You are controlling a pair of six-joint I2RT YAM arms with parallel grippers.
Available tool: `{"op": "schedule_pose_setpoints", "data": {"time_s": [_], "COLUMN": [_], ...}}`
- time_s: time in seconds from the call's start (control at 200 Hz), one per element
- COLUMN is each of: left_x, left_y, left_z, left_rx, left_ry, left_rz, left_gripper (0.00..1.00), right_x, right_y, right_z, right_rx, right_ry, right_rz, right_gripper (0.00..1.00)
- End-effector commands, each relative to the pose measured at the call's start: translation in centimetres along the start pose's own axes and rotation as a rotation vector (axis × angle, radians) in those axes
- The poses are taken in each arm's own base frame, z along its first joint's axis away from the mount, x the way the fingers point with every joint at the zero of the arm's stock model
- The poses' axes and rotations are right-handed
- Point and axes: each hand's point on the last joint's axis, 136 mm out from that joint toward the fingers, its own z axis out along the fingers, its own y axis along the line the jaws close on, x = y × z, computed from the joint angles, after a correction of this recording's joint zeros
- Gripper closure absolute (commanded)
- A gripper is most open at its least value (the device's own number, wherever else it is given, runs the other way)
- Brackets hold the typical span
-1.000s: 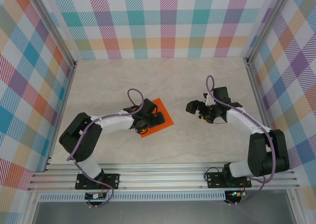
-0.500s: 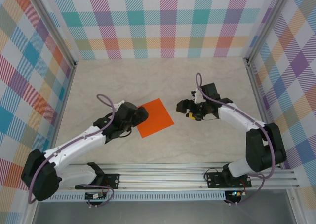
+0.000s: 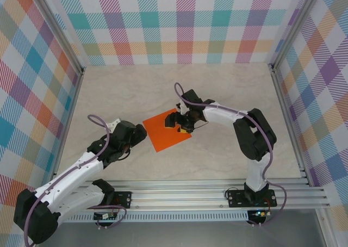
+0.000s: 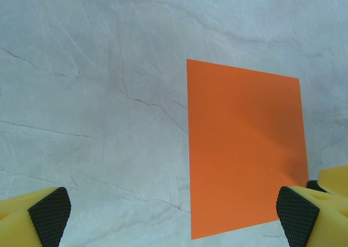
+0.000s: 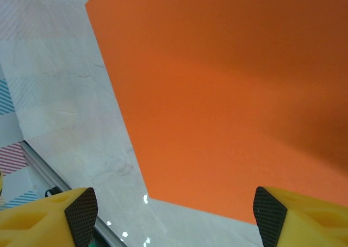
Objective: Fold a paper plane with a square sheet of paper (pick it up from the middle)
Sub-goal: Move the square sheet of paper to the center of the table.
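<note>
The thin, bright orange square sheet of paper [image 3: 163,135] lies flat near the middle of the pale marbled table [image 3: 228,89]. My right gripper [image 3: 182,123] hangs over its far right part, fingers apart and holding nothing. My left gripper [image 3: 140,134] sits just beside the sheet's left edge, fingers spread wide and empty.

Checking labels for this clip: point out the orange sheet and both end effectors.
square sheet of paper [image 3: 163,137]: top view, bare centre of the sheet.
left end effector [image 4: 173,217]: left wrist view, midway between its fingertips.
right end effector [image 5: 175,211]: right wrist view, midway between its fingertips.
</note>
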Motion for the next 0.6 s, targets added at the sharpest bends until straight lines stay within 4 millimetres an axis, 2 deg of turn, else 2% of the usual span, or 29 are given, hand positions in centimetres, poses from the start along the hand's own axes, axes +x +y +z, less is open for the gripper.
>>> {"op": "schedule_pose_setpoints", "data": {"time_s": [0.0, 0.135, 0.335, 0.475, 0.595], "left_x": [0.6, 0.7, 0.6, 0.7, 0.7], "left_y": [1.3, 1.3, 1.1, 1.0, 0.8], "left_z": [0.3, 0.4, 0.4, 0.5, 0.5], "left_rx": [-0.031, -0.03, -0.033, -0.033, -0.026], "left_ry": [0.012, 0.017, 0.02, 0.025, 0.027], "left_rz": [0.036, 0.055, 0.068, 0.07, 0.071], "left_gripper": [0.0, 0.0, 0.0, 0.0, 0.0], "right_x": [-0.1, 0.1, 2.0, 4.3, 5.9], "right_y": [-0.5, -2.9, -7.4, -9.5, -10.3], "right_z": [1.0, 2.5, 2.2, 0.8, -1.1], "right_rx": [0.039, 0.119, 0.27, 0.297, 0.331], "right_ry": [0.045, 0.084, 0.11, 0.118, 0.101], "right_rz": [-0.008, 0.001, 0.044, 0.079, 0.086], "right_gripper": [0.21, 0.21, 0.22, 0.23, 0.23]}}
